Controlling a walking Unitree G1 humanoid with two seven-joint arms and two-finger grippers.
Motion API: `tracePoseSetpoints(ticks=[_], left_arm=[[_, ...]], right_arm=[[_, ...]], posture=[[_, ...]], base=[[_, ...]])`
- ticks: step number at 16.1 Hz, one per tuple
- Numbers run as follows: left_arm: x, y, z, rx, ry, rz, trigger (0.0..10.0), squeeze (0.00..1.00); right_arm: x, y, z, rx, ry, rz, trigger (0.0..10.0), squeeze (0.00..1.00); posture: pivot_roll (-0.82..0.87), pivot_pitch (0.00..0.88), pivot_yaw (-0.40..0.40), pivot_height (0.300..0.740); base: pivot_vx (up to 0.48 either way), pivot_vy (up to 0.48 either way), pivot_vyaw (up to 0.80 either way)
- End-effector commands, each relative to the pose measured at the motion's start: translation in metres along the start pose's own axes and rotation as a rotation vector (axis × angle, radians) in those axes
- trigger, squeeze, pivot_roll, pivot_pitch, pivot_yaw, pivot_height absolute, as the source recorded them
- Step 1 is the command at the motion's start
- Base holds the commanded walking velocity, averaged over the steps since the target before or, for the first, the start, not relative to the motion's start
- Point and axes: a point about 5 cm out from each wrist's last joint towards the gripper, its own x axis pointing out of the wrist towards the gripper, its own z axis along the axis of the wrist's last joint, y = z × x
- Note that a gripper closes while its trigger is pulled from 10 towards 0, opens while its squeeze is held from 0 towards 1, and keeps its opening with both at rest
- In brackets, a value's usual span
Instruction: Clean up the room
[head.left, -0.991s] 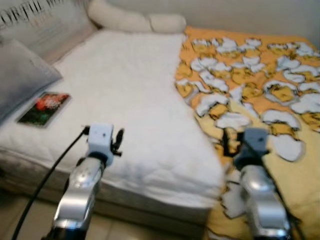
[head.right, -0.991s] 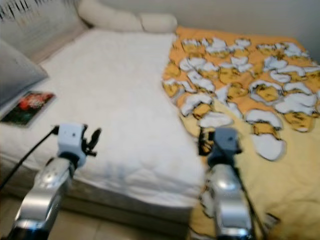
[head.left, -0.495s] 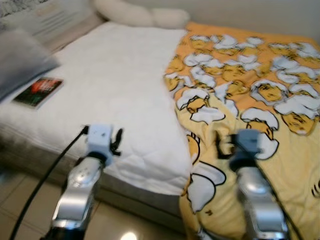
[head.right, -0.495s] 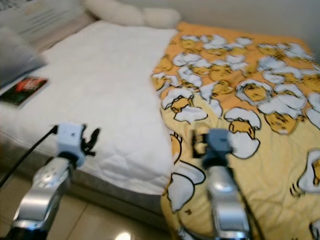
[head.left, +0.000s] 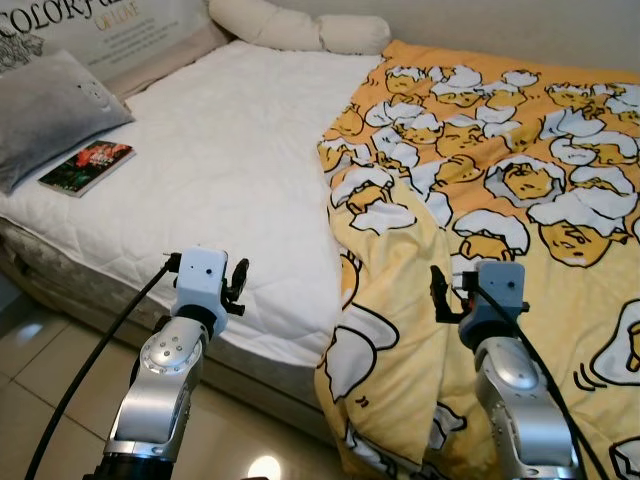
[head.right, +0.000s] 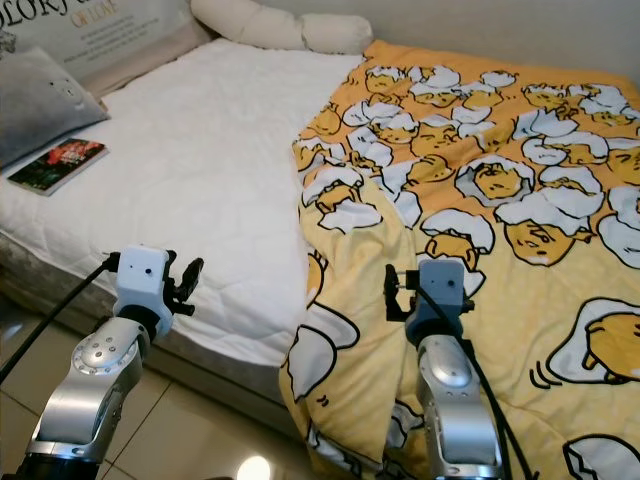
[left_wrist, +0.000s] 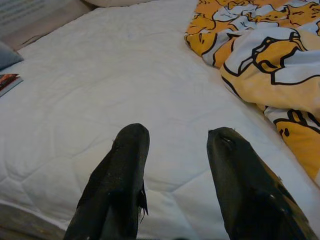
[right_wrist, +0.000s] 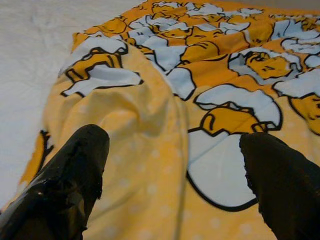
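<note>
Right gripper (right_wrist: 175, 150) hangs wide open and empty just above the blanket (head.left: 520, 190), which runs near to far; left gripper (left_wrist: 172, 145), open and empty, faces bare mattress (head.left: 230, 160).

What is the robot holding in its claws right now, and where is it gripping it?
Nothing. The left gripper is open above the white mattress, and the right gripper is open over the yellow blanket.
</note>
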Motion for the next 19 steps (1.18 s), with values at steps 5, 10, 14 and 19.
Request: tracePoseSetpoints(ticks=[5, 10, 14, 19], left_arm=[[-0.0008, 0.0065, -0.0006, 0.020, -0.001, 0.011, 10.0, 0.00], [-0.0006, 0.0070, -0.0009, 0.029, 0.003, 0.009, 10.0, 0.00], [-0.0003, 0.0071, 0.0008, 0.051, -0.006, 0.012, 10.0, 0.00], [0.0015, 0.0089, 0.0035, 0.058, -0.015, 0.009, 10.0, 0.00]], right_arm=[[0.0015, -0.0012, -0.0011, 0.020, 0.026, -0.016, 10.0, 1.00], [0.0019, -0.0006, -0.0017, 0.025, 0.037, -0.022, 10.0, 1.00], [0.0024, -0.0029, 0.0001, 0.024, 0.024, -0.043, 10.0, 1.00], [0.0089, -0.0074, 0.0027, 0.002, 0.019, -0.052, 10.0, 1.00]], posture=[[-0.05, 0.000, 0.044, 0.740], [-0.04, 0.000, 0.044, 0.740], [-0.04, 0.000, 0.045, 0.740], [-0.04, 0.000, 0.044, 0.740]], base=[[0.000, 0.441, -0.48], [0.000, 0.443, -0.80], [0.000, -0.240, -0.40], [0.000, -0.074, 0.00]])
